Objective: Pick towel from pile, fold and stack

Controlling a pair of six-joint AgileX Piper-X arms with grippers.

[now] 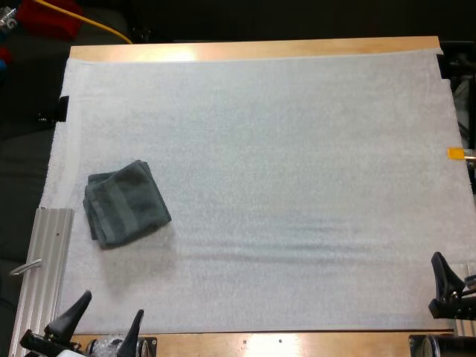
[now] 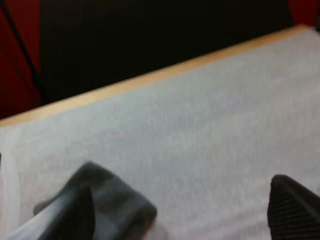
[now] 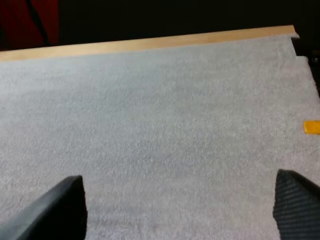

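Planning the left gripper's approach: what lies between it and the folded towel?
Nothing: the high view shows bare white mat between the open left gripper and the folded towel.

The white mat (image 1: 297, 186) lies flat and bare from its middle to the right edge and far side, giving either gripper wide room. One folded towel (image 1: 126, 202) sits near the left edge, ahead of the left gripper (image 1: 114, 302). Its corner seems close to one spread finger, though the wrist view is unclear there. A metal rail (image 1: 44, 268) lines the near left edge. The right gripper (image 3: 177, 200), fingers apart, faces bare mat.
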